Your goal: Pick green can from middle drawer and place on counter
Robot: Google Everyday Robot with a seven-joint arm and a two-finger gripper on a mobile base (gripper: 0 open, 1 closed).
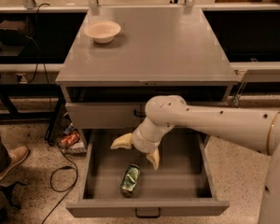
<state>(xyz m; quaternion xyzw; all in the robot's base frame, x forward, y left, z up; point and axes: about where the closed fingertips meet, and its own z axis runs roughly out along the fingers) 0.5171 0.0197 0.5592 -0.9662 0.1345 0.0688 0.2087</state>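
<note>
The green can lies on its side on the floor of the open middle drawer, near its front and left of centre. My gripper hangs over the drawer, just above and behind the can, not touching it. Its two pale fingers are spread wide apart and hold nothing. The grey counter spans the top of the cabinet above the drawer.
A cream round bowl stands on the counter's back left corner. A closed grey drawer front sits above the open drawer. A person's shoe, a black cable and packets lie on the speckled floor at left.
</note>
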